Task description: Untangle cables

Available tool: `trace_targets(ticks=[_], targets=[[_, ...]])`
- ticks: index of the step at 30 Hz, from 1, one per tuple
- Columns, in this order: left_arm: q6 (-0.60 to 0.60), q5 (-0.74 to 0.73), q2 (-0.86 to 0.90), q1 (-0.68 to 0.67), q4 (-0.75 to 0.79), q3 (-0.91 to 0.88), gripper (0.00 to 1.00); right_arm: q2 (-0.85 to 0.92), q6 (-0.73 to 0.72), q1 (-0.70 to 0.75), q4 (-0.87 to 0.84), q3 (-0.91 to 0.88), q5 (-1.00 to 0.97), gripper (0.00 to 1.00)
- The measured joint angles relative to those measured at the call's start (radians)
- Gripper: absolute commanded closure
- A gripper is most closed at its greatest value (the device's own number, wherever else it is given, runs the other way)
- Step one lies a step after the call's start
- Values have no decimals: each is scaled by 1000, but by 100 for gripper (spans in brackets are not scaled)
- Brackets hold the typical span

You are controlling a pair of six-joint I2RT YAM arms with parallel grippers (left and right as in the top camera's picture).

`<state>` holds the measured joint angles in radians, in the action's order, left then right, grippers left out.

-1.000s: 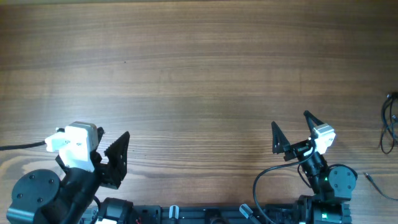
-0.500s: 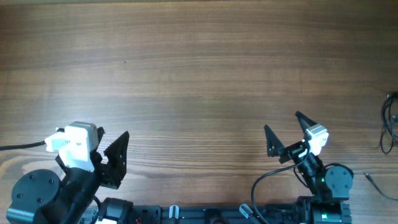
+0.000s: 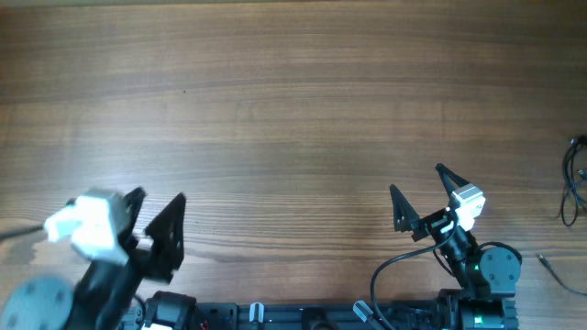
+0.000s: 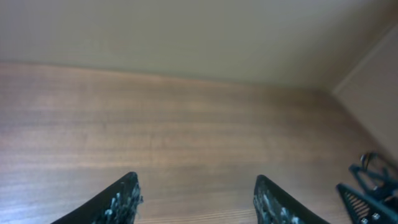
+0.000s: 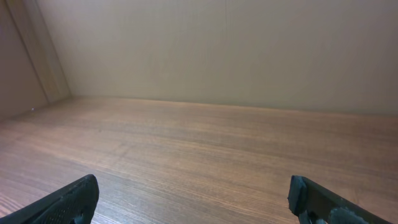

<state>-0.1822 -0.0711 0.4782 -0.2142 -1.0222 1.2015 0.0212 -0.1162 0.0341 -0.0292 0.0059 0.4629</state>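
Observation:
The cables (image 3: 575, 180) are thin black loops lying at the far right edge of the table in the overhead view, partly cut off by the frame. A loose thin plug end (image 3: 551, 267) lies nearer the front right. My left gripper (image 3: 158, 200) is open and empty near the front left, far from the cables; its open jaws show over bare wood in the left wrist view (image 4: 196, 182). My right gripper (image 3: 416, 180) is open and empty at the front right, left of the cables; the right wrist view (image 5: 193, 185) shows only bare wood between its jaws.
The wooden table (image 3: 293, 101) spreads between and beyond the arms. Black arm bases and wires line the front edge (image 3: 303, 314). A pale wall (image 5: 217, 50) stands behind the table. Black parts of the other arm (image 4: 372, 186) show at the left wrist view's lower right.
My left arm's wrist has swung left and lower, blurred in motion. My right gripper shifted a little left a second ago and has stayed still since. The cables have not moved.

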Motion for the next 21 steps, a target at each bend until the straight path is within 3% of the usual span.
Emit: trace_targets(ticks=[3, 4, 7, 14, 21], targets=[[-32, 16, -102, 0, 4, 0, 24, 0, 0, 0, 0, 0, 0, 1], [-46, 21, -150, 0, 2, 0, 15, -1, 0, 0, 0, 0, 0, 0], [-69, 22, -247, 0, -33, 3, 0, -1, 0, 0, 0, 0, 0, 0], [-175, 34, -364, 0, -145, 4, 0, -1, 0, 0, 0, 0, 0, 0], [-198, 52, -371, 0, -186, -34, 0, -1, 0, 0, 0, 0, 0, 0]])
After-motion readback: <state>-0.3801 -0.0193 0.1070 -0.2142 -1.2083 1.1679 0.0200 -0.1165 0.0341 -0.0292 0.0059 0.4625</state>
